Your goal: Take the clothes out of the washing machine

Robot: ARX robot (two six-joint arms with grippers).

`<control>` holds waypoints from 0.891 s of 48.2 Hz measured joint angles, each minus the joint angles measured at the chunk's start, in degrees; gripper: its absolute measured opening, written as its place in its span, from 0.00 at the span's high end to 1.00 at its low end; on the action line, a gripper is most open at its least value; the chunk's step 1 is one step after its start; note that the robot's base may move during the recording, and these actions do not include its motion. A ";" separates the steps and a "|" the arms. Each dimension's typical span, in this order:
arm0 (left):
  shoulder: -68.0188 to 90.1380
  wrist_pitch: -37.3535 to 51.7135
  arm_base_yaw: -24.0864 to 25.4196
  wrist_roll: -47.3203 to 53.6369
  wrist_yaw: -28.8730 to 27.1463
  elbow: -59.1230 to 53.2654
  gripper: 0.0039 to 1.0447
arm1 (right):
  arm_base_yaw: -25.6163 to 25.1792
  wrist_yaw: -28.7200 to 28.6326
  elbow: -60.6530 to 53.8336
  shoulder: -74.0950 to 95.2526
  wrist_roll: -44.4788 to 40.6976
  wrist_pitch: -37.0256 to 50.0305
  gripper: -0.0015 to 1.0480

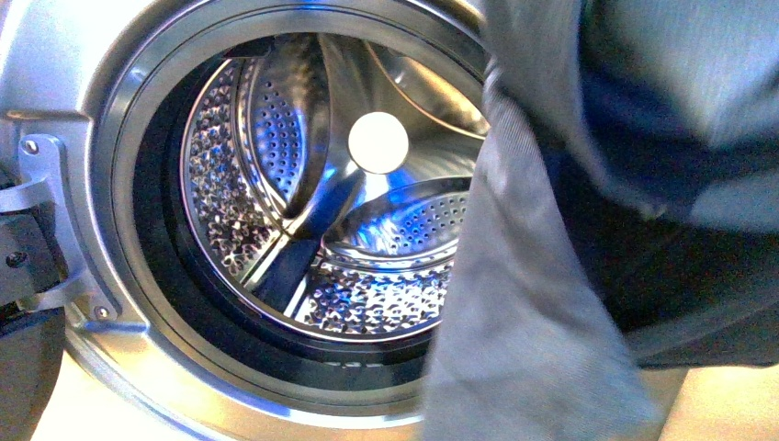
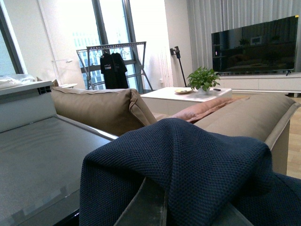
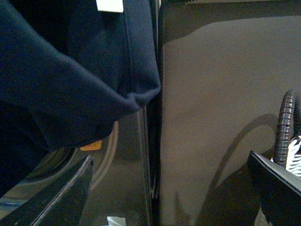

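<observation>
The washing machine (image 1: 55, 55) fills the front view, its porthole open onto the shiny perforated drum (image 1: 367, 276); I see no cloth inside it. A navy garment (image 1: 661, 156) with a paler grey fold (image 1: 524, 322) hangs in front of the porthole's right side. In the left wrist view the navy garment (image 2: 188, 160) lies draped over my left gripper (image 2: 188, 214), which is shut on it. My right gripper (image 3: 174, 193) is open with nothing between its dark fingers (image 3: 70, 197). The navy garment (image 3: 70, 70) hangs above it, beside the machine's orange sticker (image 3: 91, 145).
The door hinge (image 1: 46, 184) juts out left of the porthole. Beyond the left gripper are a tan sofa (image 2: 103, 106), a white coffee table with a plant (image 2: 202, 79) and a TV (image 2: 256, 44). A ribbed black hose (image 3: 284, 127) runs beside the right gripper in front of an upright grey-brown panel (image 3: 225, 94).
</observation>
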 joint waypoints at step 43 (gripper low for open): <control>0.24 -0.55 0.07 -1.44 0.20 1.44 0.95 | -13.40 -39.58 6.49 17.66 17.31 18.38 0.07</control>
